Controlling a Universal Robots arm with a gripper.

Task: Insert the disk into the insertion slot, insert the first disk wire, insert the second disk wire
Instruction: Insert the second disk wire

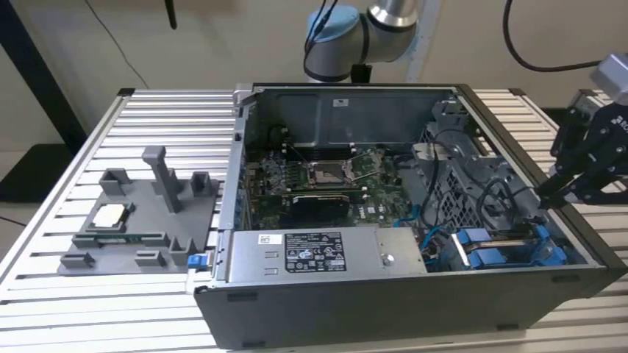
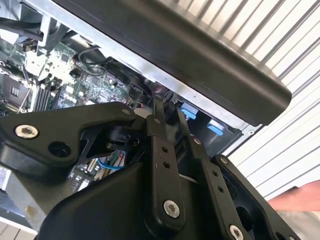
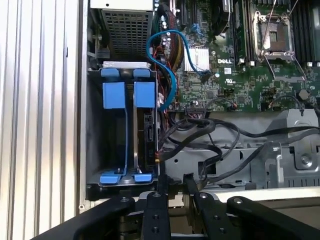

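At the exterior view's right, the end effector [image 1: 549, 198] hovers over the computer case [image 1: 393, 309], near the insertion slot [image 1: 505, 251]

First wrist view: the disk [image 3: 148, 134] sits edge-on in the insertion slot [image 3: 95, 150], its broad faces hidden between the slot's wall and the blue rails [image 3: 114, 95]; black cables [image 3: 200, 131] crowd its connector edge, so cannot tell whether any is plugged in. The gripper [image 3: 175, 181] is cut off by that picture's edge; in the second wrist view its black body covers much of the motherboard [image 2: 75, 75], and a blurred pinkish patch [image 2: 300, 200], clipped by the edge, cannot be identified. Exterior view: the slot's lower part is hidden behind the case wall [image 1: 393, 309].
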